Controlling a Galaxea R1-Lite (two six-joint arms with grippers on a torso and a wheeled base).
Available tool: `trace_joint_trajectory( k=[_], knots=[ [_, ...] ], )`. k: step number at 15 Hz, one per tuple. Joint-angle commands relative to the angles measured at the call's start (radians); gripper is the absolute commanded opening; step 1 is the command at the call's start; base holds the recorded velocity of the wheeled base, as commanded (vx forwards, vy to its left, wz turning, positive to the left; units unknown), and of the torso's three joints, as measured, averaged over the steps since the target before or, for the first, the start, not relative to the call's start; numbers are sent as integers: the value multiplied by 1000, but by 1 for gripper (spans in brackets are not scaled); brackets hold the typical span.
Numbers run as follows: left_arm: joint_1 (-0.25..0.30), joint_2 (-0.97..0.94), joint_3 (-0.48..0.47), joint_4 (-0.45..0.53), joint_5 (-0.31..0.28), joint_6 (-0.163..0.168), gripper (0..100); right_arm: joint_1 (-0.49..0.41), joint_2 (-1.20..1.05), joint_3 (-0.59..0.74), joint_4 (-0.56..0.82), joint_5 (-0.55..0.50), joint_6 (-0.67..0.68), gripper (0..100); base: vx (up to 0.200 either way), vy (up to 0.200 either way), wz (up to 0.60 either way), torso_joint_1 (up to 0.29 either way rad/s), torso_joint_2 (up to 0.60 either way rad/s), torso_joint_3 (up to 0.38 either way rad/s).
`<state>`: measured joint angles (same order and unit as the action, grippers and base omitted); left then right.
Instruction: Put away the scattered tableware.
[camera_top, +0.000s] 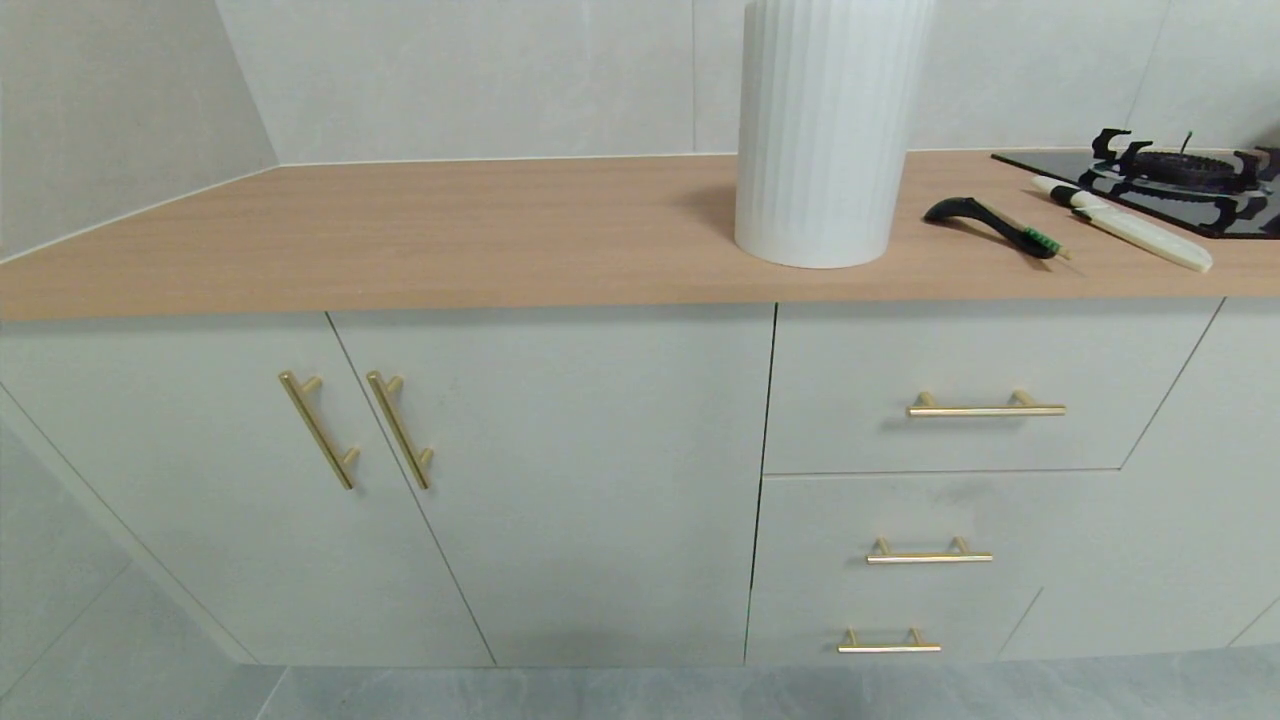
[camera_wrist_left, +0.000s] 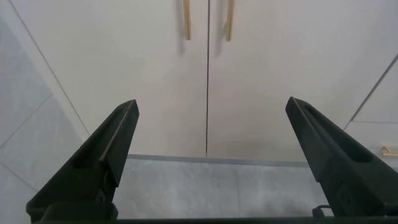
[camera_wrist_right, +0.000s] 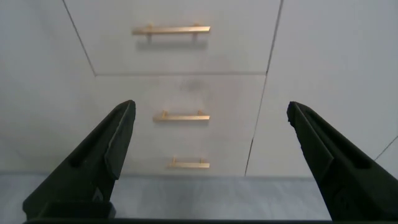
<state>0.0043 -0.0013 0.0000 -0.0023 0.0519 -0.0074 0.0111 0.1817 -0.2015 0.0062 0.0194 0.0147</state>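
On the wooden countertop (camera_top: 450, 235) at the right lie a black-handled utensil (camera_top: 990, 225) with a green tip and a white knife (camera_top: 1125, 225). Left of them stands a tall white ribbed container (camera_top: 825, 130). My left gripper (camera_wrist_left: 210, 112) hangs low and open in front of the double cabinet doors (camera_wrist_left: 207, 74), nothing between its fingers. My right gripper (camera_wrist_right: 208, 115) is open too, facing the stack of drawers (camera_wrist_right: 180, 81) with gold handles.
A black gas hob (camera_top: 1170, 180) sits at the countertop's far right. Below are two cabinet doors (camera_top: 400, 480) with gold handles and three closed drawers (camera_top: 960, 400). Grey tiled floor (camera_top: 600, 695) runs along the cabinet's base; tiled walls close the back and left.
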Motion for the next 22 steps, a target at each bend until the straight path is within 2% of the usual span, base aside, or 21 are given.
trace_joint_trajectory(
  k=[1,2,4,5,6,8,12,14,16,17,18,20,22],
  knots=[
    [0,1,0,-1,0,0,100,38,478,-85,-8,57,-22,100,0,0,0,0,0,0],
    [0,1,0,-1,0,0,100,56,539,-87,-14,59,-22,100,0,0,0,0,0,0],
    [0,1,0,-1,0,0,100,175,812,-107,-103,56,-18,100,0,0,0,0,0,0],
    [0,1,0,-1,0,0,100,204,930,-130,-129,48,-19,100,0,0,0,0,0,0],
    [0,1,0,-1,0,0,100,213,995,-147,-137,40,-19,100,0,0,0,0,0,0],
    [0,1,0,-1,0,0,100,237,1266,-239,-163,28,-16,100,0,0,0,0,0,0],
    [0,1,0,-1,0,0,100,230,1653,-352,-437,2,-15,100,0,0,0,0,0,0],
    [0,1,0,-1,0,0,100,228,1773,-352,-601,-75,10,100,0,0,0,0,0,0],
    [0,1,0,-1,0,-2,100,213,1888,-319,-782,-105,74,100,0,0,0,0,0,0],
    [0,1,0,-1,0,-2,100,211,1906,-320,-819,-116,73,100,0,0,0,0,0,0],
    [0,1,0,-1,0,-2,100,211,1954,-317,-971,-150,77,100,0,0,0,0,0,0],
    [0,1,0,-1,0,-2,100,210,1964,-305,-1031,-164,73,100,0,0,0,0,0,0],
    [0,1,0,-1,0,-2,100,199,1963,-308,-1032,-176,71,100,0,0,0,0,0,0]
  ],
)
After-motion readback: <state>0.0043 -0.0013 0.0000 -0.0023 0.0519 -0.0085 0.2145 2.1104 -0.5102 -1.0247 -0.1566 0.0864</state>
